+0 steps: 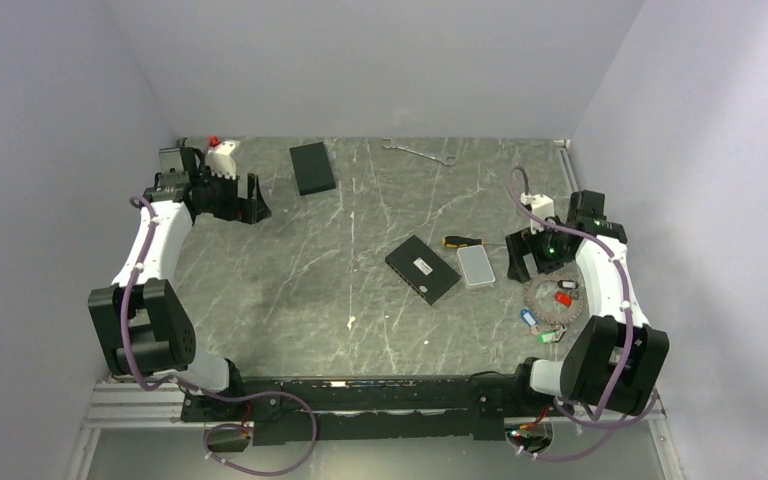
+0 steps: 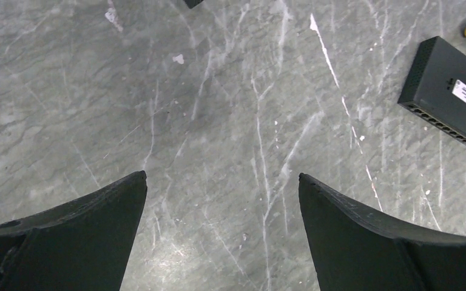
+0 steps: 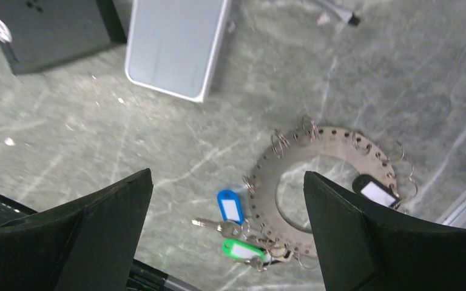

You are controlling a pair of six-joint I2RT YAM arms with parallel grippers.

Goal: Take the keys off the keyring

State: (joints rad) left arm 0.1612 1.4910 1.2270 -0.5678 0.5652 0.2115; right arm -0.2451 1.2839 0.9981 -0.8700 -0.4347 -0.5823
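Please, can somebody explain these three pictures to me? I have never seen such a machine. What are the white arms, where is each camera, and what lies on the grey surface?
Two robot arms stand on a table. The wide picture looks down from above; each other picture comes from a camera on one wrist, with black fingers at the bottom. The left tool and the right tool are open and hold nothing. Under the right tool lies the keyring, a flat grey ring, still carrying keys with blue, green and dark tags. Nearby lie a black box, a pale flat case, a screwdriver, a wrench and another black box.

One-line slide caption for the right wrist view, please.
Open right gripper hovers above the keyring, its blue- and green-tagged keys still attached.
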